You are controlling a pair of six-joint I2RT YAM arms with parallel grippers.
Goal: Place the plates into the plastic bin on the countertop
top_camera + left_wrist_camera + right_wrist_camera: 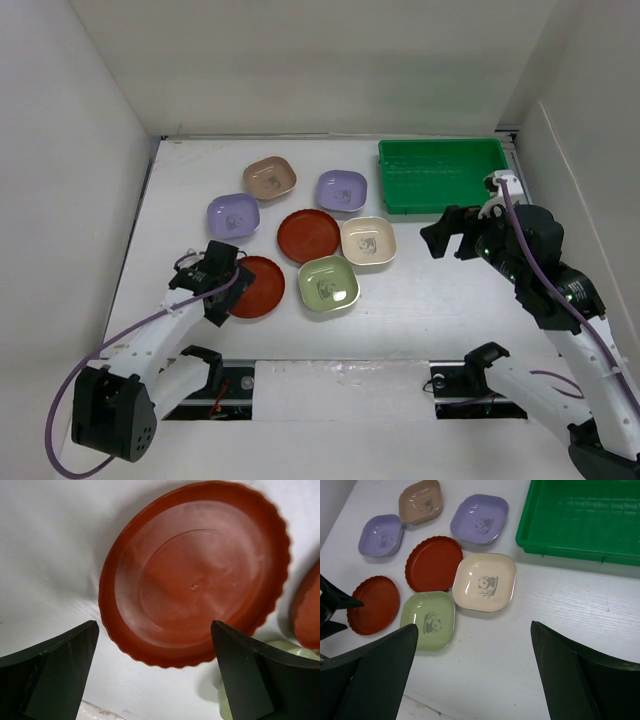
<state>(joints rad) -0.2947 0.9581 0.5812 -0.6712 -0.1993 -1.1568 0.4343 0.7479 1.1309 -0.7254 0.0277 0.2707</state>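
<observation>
The green bin stands empty, seven plates lying left of it; over the red plate farthest from it the left gripper hangs spread, needing, I'd say, to drop and pinch the rim, the right gripper likewise spread near the bin.

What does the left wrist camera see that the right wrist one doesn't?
Only the left wrist view: the nearest red plate in close-up, framed by the open left gripper. Only the right wrist view: the green bin, two lilac dishes, the tan dish, the cream dish and the open right gripper. Both: that red plate, the second red plate and the pale green dish, the last two just slivers in the left view; the left gripper's tip also shows at the right view's edge.
</observation>
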